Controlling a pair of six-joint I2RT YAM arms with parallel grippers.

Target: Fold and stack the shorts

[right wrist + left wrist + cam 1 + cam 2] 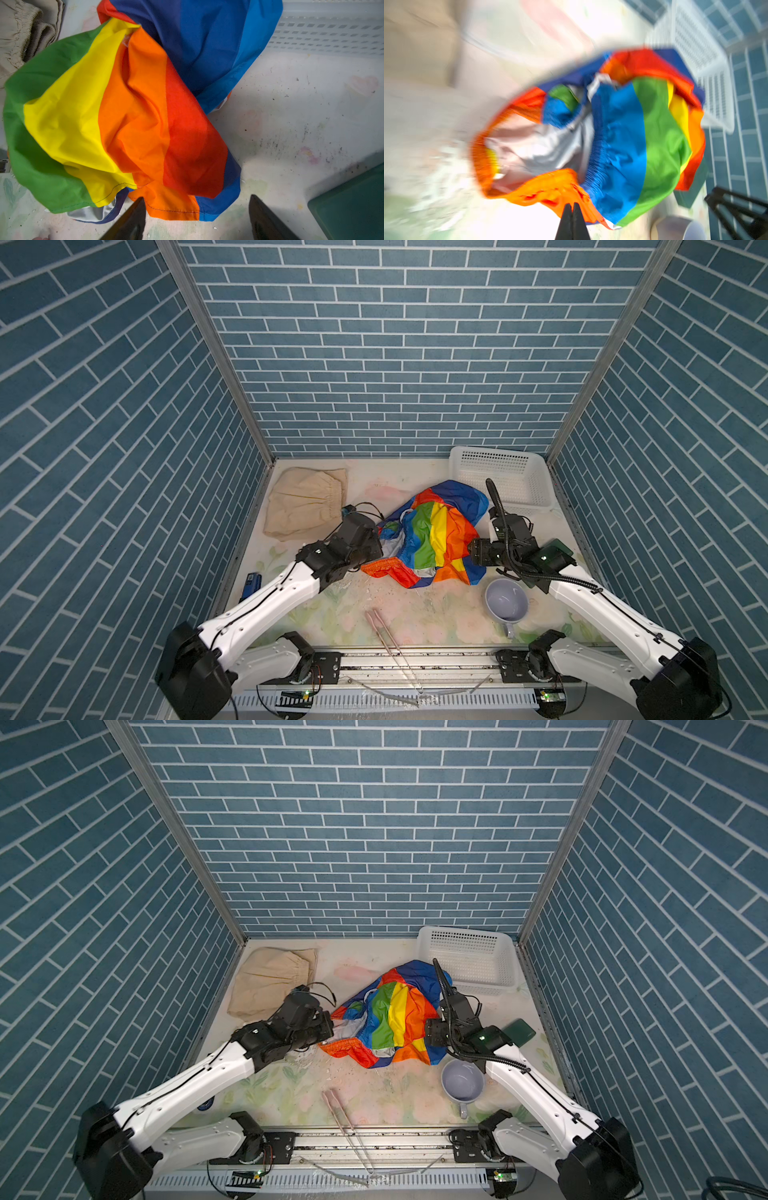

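Observation:
The rainbow-striped shorts [432, 535] [390, 1019] lie crumpled in the middle of the table, waist opening turned toward the left arm. My left gripper [376, 549] [572, 204] is shut and empty above the orange waistband edge of these shorts [623, 135]. My right gripper [469, 551] [197, 204] stands open at the opposite side, and the orange and blue leg hem [172, 212] reaches in between its fingertips. The beige shorts [305, 506] [270, 982] lie in a loose fold at the back left, apart from both grippers.
A white perforated basket [505, 477] [469, 957] stands at the back right, close behind the rainbow shorts. A grey mug [505, 601] sits near the right arm. A dark green flat object [517, 1031] lies by the right edge. Tongs [384, 635] lie at the front.

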